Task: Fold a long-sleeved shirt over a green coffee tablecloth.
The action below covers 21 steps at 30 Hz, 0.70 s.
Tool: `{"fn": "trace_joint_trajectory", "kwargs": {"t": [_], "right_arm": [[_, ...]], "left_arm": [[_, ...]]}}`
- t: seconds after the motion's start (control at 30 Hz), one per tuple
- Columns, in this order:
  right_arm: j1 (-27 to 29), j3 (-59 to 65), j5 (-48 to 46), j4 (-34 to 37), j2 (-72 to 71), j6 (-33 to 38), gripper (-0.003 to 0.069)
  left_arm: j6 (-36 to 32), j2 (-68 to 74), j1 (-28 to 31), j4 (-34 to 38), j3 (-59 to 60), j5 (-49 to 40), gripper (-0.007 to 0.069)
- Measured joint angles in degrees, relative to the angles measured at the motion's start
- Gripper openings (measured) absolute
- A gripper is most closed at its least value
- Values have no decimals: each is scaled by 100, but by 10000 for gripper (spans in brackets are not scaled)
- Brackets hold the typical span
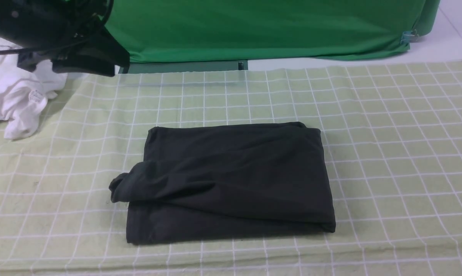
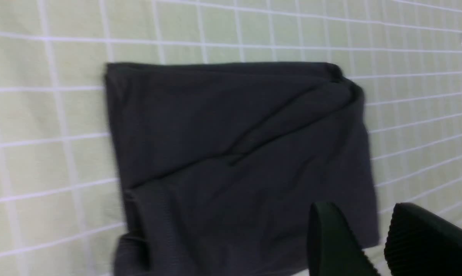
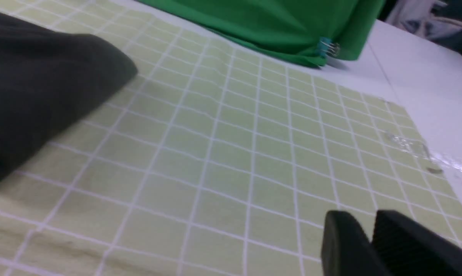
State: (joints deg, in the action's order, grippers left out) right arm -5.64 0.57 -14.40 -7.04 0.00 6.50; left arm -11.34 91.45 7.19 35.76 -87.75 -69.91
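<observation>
The long-sleeved shirt [image 1: 231, 180] lies folded into a black rectangle in the middle of the green coffee tablecloth [image 1: 388, 153], with a rolled bulge of cloth at its left edge. My left arm [image 1: 73, 46] hangs high at the far left, well clear of the shirt. In the left wrist view, the left gripper [image 2: 363, 214] is open and empty above the shirt [image 2: 235, 161] and the tablecloth [image 2: 43, 115]. My right gripper [image 3: 363, 220] stands slightly open, holding nothing, over bare tablecloth [image 3: 235, 153] to the side of the shirt [image 3: 35, 99]. The right arm does not show in the front view.
A crumpled white garment [image 1: 16, 99] lies at the far left under the left arm. Vivid green fabric [image 1: 261, 27] hangs along the back, held by a clip [image 1: 409, 36]. Bare white table [image 3: 426, 96] lies beyond the tablecloth's right edge.
</observation>
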Motion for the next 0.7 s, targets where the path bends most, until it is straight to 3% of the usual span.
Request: {"fn": "trace_joint_trajectory", "kwargs": {"t": [0.37, 0.53, 0.7], "right_arm": [[294, 0, 0, 0, 0, 0, 138], [470, 0, 4, 0, 0, 0, 149], [476, 0, 4, 0, 0, 0, 167]], "left_arm": [[-477, -705, 6, -995, -36, 168, 39], [-477, -1403, 6, -1040, 262, 249, 15], [-497, -2601, 6, -987, 1602, 778, 15]]}}
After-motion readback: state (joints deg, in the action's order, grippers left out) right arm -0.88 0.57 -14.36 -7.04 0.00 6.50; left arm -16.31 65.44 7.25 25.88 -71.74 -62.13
